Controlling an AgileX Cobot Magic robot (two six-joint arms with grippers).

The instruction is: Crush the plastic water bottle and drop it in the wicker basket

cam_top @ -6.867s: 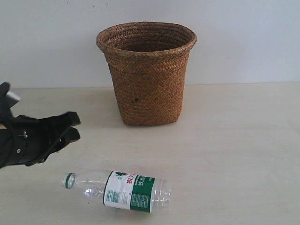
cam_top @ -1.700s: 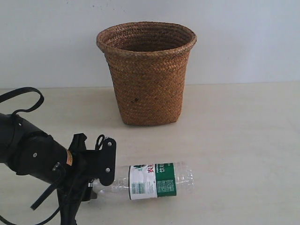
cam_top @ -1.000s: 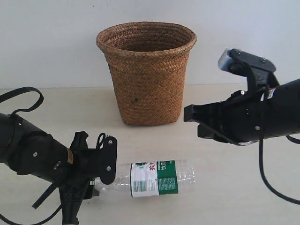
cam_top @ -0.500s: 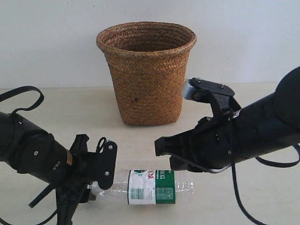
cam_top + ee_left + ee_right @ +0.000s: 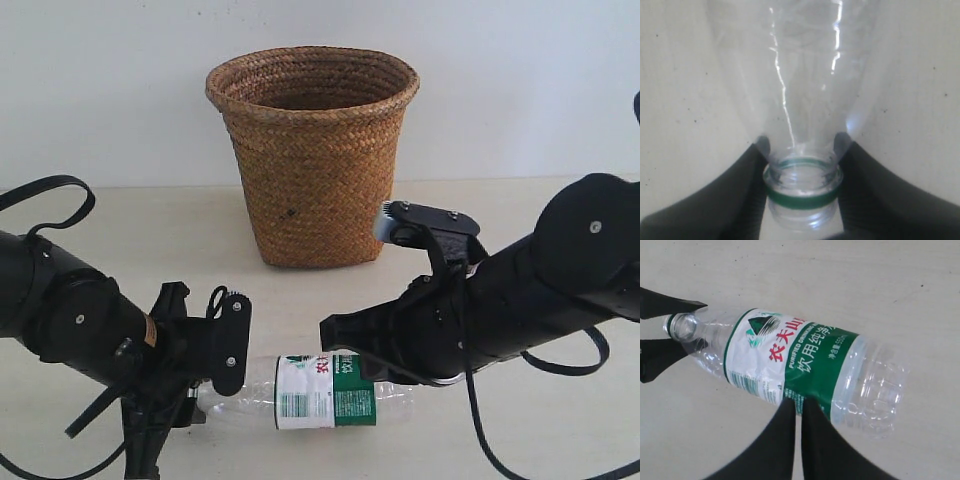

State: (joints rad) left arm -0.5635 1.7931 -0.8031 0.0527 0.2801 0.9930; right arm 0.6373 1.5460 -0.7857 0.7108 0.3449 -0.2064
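The plastic water bottle (image 5: 325, 392) lies level, low at the table's front, its neck pointing left. My left gripper (image 5: 213, 372) is shut on its neck: in the left wrist view both black fingers (image 5: 747, 175) clamp the neck at the green ring (image 5: 801, 196) of the bottle (image 5: 795, 75). My right gripper (image 5: 336, 340) hovers just above the label, shut with nothing between the fingers. In the right wrist view its tips (image 5: 795, 404) meet over the green label of the bottle (image 5: 790, 357). The wicker basket (image 5: 315, 160) stands upright behind.
The pale table (image 5: 520, 215) meets a white wall behind the basket. A black cable loop (image 5: 45, 195) rises off the left arm. The right arm's bulky body (image 5: 560, 270) fills the space to the right of the bottle.
The right arm has swung in from the right and come down leftward over the bottle's label. The left gripper keeps hold of the neck; the bottle has shifted only slightly.
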